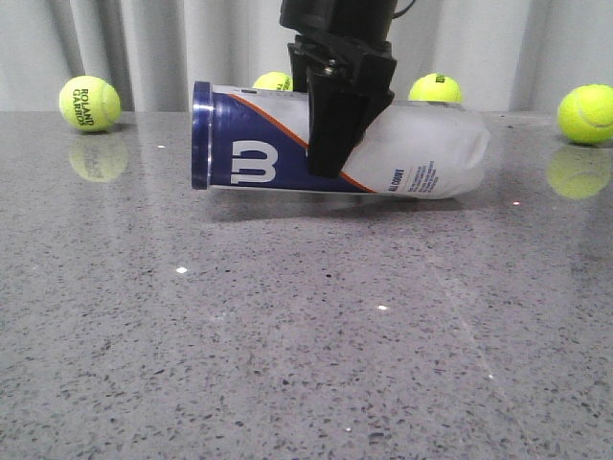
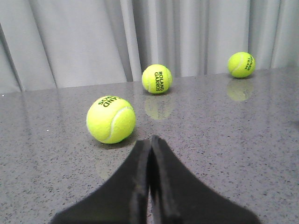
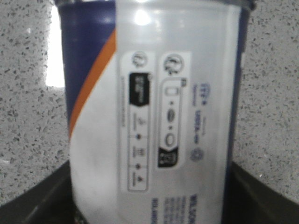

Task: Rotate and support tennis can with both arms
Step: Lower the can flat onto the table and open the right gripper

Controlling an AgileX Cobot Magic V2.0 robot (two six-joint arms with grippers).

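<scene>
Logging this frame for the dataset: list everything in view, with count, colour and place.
tennis can: one, clear tube with navy and white label and an orange stripe, lying on its side mid-table, navy rim to the left.
tennis balls: four in the front view, yellow-green, along the far edge by the curtain: far left, behind the can, right of the gripper, far right.
table: one, grey speckled stone.
curtain: pale grey, behind the table.
right gripper: black, fingers on either side of the can's middle.
left gripper: black, fingers together, facing three of the balls.
</scene>
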